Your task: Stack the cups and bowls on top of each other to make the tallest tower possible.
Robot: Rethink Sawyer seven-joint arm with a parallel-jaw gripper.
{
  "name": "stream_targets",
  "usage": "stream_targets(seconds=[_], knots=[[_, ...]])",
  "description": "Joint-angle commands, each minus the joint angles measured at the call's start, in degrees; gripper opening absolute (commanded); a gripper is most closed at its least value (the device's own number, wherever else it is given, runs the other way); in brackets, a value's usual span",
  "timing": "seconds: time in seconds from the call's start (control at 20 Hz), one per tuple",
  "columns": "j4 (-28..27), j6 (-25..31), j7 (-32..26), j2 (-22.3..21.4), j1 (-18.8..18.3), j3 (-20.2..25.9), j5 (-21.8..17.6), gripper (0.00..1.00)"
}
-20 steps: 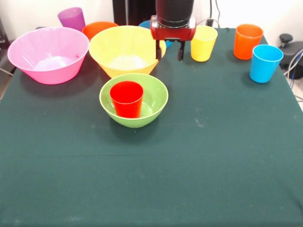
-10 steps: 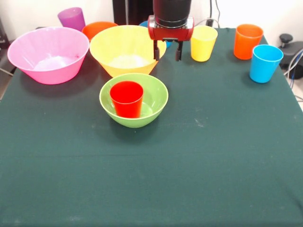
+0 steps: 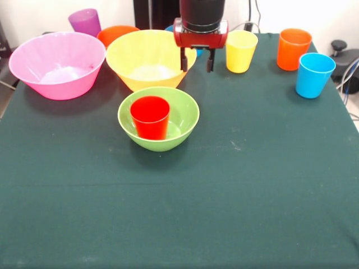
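Note:
A red cup [image 3: 150,116] stands upright inside the lime green bowl [image 3: 183,120] near the table's middle. Behind it sit the large yellow-orange bowl [image 3: 147,59] and the large pink bowl [image 3: 57,64]. A small orange bowl [image 3: 115,33] and a purple cup [image 3: 85,21] stand at the back left. A small blue bowl [image 3: 171,28] is mostly hidden behind the arm. A yellow cup [image 3: 241,50], an orange cup [image 3: 293,49] and a light blue cup [image 3: 314,74] stand at the back right. My gripper [image 3: 196,60] is open and empty, at the yellow-orange bowl's right rim.
The dark green cloth [image 3: 224,196] covers the table. A black object [image 3: 343,53] sits off the table's right edge. The robot's dark pedestal [image 3: 154,12] stands at the back.
My gripper has shifted slightly left and back, toward the yellow-orange bowl's rim. Nothing else has moved.

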Motion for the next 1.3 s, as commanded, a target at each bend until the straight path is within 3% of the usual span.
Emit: stream_targets(seconds=[0.05, 0.35, 1.3], knots=[[0.24, -0.85, 1.9, -0.55, -1.83, 1.3, 0.45, 1.0], [1.07, 0.13, 1.31, -1.88, -2.72, 1.78, 0.48, 1.0], [-1.25, -2.56, 2.91, 1.62, -1.4, 0.63, -1.3, 1.0]])
